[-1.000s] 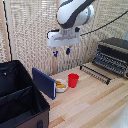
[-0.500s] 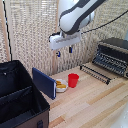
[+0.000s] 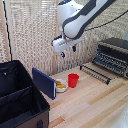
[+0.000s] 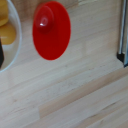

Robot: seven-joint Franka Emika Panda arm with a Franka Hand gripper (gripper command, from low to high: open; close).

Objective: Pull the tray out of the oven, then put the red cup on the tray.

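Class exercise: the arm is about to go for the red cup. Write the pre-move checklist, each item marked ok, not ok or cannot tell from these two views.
1. Tray pulled out of the oven: ok, the rack juts forward over the open door.
2. Red cup upright on the table: ok.
3. Cup empty: ok, wrist view shows a bare inside.
4. Gripper above the cup: ok, hanging well above it.
5. Gripper open: cannot tell.
6. White bowl apart from the cup: cannot tell, very close.
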